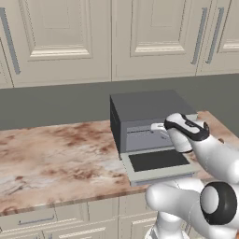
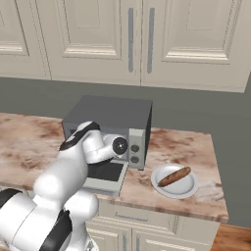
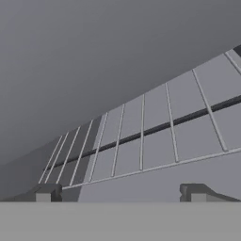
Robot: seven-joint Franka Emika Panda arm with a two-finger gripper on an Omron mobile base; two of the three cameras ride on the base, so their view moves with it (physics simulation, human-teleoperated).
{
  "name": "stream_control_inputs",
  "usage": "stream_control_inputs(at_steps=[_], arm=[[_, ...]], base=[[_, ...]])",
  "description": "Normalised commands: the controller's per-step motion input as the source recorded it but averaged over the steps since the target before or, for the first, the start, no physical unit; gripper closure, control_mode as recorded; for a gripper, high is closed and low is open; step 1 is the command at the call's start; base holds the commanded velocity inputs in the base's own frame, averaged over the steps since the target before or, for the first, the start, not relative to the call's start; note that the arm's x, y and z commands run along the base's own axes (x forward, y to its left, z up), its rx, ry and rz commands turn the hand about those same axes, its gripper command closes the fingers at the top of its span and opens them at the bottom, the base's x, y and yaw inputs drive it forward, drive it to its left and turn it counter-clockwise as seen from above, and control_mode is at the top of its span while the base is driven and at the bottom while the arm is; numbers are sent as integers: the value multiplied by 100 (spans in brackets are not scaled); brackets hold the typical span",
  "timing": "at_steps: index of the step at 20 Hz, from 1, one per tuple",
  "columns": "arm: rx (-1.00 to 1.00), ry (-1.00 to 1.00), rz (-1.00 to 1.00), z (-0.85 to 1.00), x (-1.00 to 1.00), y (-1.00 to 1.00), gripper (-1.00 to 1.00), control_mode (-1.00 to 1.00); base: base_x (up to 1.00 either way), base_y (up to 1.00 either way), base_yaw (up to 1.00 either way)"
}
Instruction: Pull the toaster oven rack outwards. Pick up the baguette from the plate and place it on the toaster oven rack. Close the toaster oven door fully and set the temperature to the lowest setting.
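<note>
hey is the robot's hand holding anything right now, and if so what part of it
Nothing is held. The hand is open, its fingertips apart with only bare gap between them, reaching into the toaster oven just short of the rack's front edge.

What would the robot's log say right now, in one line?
stage: reaching for toaster oven rack | toaster oven door: open | gripper: open | baguette: on plate

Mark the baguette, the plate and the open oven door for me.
baguette [image 2: 174, 176], right base view, middle of the loaf.
plate [image 2: 190, 191], right base view, bare rim at right.
toaster oven door [image 1: 156, 161], left base view, dark glass window.
</note>
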Motion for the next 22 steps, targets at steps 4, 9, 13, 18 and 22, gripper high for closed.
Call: stream_control_inputs(at_steps=[4, 9, 13, 18, 22], arm=[[0, -1, 0, -2, 7, 0, -100, -100], [0, -4, -2, -17, 18, 0, -100, -100], [0, -8, -3, -27, 24, 0, -100, -100], [0, -9, -1, -20, 19, 0, -100, -100], [0, -3, 0, -20, 20, 0, -100, -100]], base=[[0, 0, 0], [0, 0, 0], [0, 0, 0], [0, 0, 0], [0, 0, 0]])
